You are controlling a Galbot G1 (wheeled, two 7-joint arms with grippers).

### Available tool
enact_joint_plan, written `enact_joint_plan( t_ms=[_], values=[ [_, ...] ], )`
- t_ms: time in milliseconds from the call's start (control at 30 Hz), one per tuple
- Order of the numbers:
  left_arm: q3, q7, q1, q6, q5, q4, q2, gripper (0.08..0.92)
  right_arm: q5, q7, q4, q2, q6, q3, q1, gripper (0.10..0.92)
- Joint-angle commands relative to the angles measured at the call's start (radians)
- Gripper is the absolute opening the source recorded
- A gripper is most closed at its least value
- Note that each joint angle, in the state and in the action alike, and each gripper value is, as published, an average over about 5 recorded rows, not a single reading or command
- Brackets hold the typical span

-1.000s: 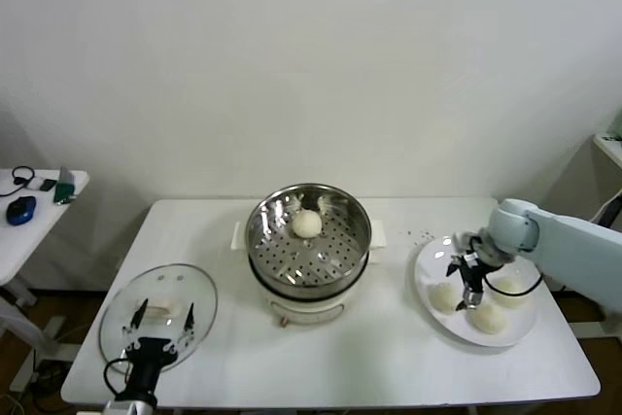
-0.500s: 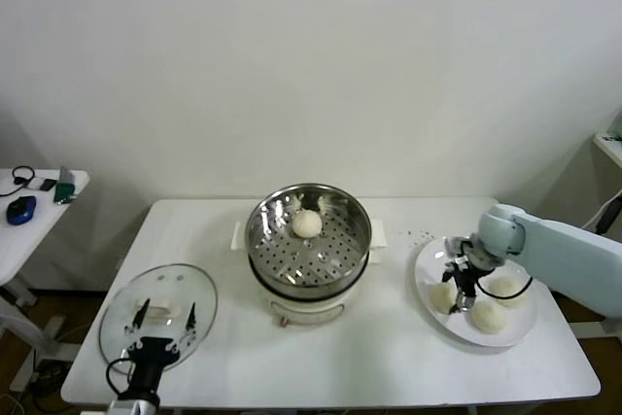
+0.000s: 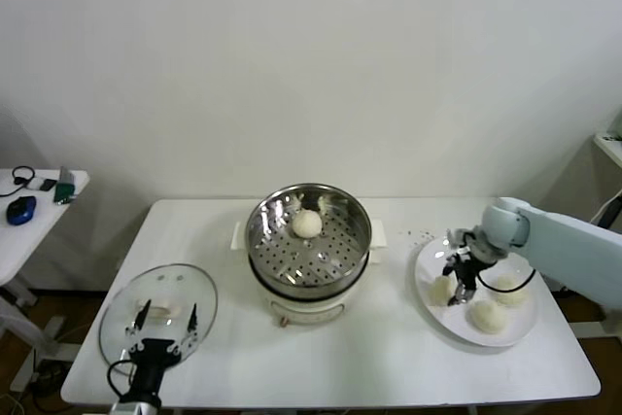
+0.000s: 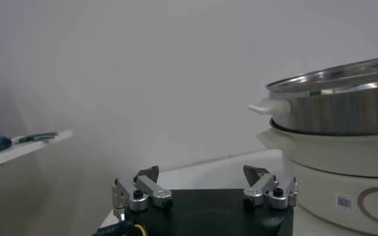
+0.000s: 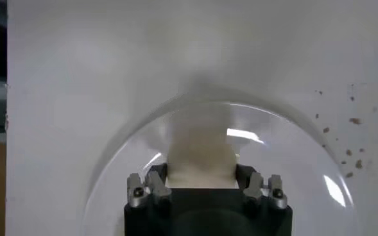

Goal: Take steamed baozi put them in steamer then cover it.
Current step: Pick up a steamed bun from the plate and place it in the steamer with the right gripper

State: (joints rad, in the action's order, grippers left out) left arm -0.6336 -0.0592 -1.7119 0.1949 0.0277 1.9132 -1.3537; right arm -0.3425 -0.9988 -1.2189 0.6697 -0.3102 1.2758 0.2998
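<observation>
My right gripper (image 3: 457, 282) is down on the white plate (image 3: 428, 303) at the right side of the table (image 3: 389, 357). It is squeezing one bun (image 5: 200, 149) between its fingers (image 5: 151, 183) (the wrist view shows the bun right between them). Two more buns (image 3: 488, 316) sit on the same plate, just beside the one I hold. One bun (image 3: 307, 224) is in the steamer (image 3: 308, 240), which stands in the middle of the table with no cover on. The glass lid (image 3: 121, 313) lies flat at the table's left front corner. My left gripper (image 3: 164, 328) hangs over the lid with its fingers (image 4: 147, 186) spread wide and nothing in them.
</observation>
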Motion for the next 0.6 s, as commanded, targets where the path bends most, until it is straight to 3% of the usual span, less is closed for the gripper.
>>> enact_joint_plan(
  t_ms=[33, 300, 600],
  values=[
    [0.005, 0.005, -0.006, -0.003, -0.006, 0.011, 0.001, 0.823, -0.24, -0.009, 0.004, 0.048, 0.004, 0.259, 0.429, 0.679],
    [0.03, -0.015, 0.02, -0.013, -0.019, 0.02, -0.003, 0.823, -0.531, -0.011, 0.05, 0.273, -0.012, 0.398, 0.66, 0.679],
    [0.043, -0.001, 0.022, -0.017, -0.032, 0.031, -0.009, 0.823, -0.695, 0.033, 0.083, 0.553, -0.064, 0.362, 0.645, 0.685]
  ],
)
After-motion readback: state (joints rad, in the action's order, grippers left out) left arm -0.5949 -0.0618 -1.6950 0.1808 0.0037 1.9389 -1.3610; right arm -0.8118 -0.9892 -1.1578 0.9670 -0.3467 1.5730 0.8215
